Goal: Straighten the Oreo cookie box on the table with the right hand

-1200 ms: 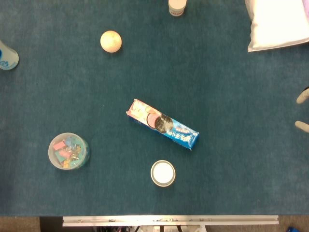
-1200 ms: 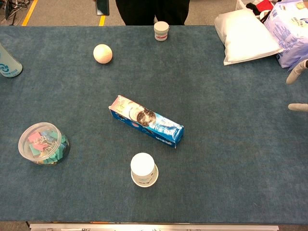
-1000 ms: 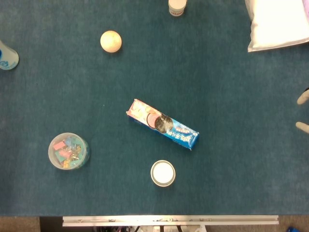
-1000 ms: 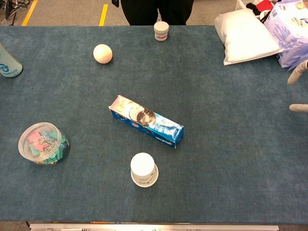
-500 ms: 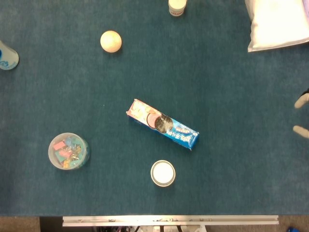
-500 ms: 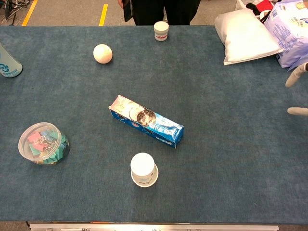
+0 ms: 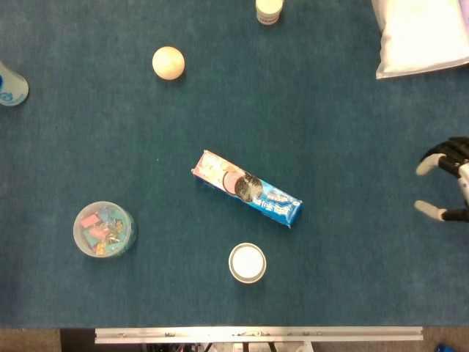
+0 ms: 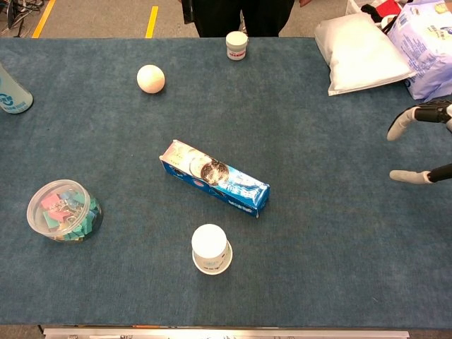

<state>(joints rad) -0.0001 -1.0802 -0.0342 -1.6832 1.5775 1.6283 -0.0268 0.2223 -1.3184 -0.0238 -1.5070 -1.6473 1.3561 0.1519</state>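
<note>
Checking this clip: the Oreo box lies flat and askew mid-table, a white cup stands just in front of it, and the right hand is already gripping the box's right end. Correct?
Not quite. The right hand is not gripping the Oreo box; it is at the table's right edge, well apart from the box, fingers spread and holding nothing, as the head view shows. The box does lie flat and askew, with the white cup just in front.
</note>
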